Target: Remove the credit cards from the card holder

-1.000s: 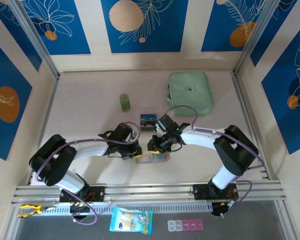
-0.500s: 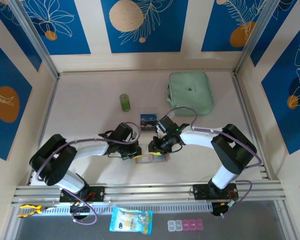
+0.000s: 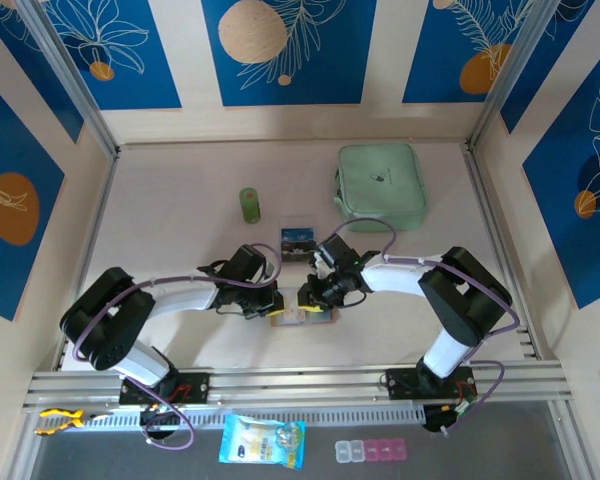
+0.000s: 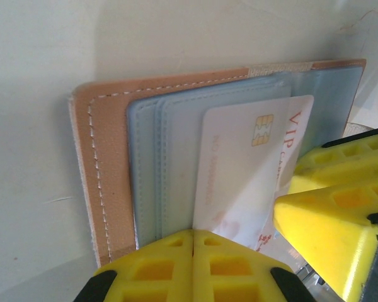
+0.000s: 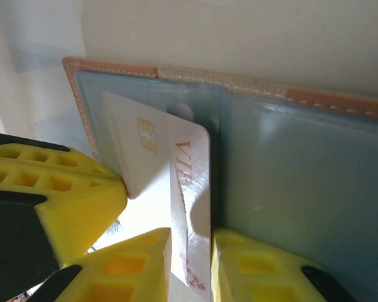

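While the left gripper [image 4: 192,242], jaws shut, pressed the card holder [image 4: 107,163], the right gripper [image 5: 190,236] had its open jaws around the edge of the pale card [image 5: 142,163], only partly out; a dark card [image 3: 296,243] lay beyond.

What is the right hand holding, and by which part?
Nothing yet; its fingers are open around the pale VIP card's end that sticks out of the card holder pocket.

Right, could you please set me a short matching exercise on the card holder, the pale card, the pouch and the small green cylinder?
Things:
1. card holder
2. pale card
3. pouch
4. green cylinder

Descriptions:
A. mint green, far side of the table
B. lying open, tan stitched edge
C. between the right gripper's open fingers
D. darker green, left of the pouch

Pairs: 1-B, 2-C, 3-A, 4-D
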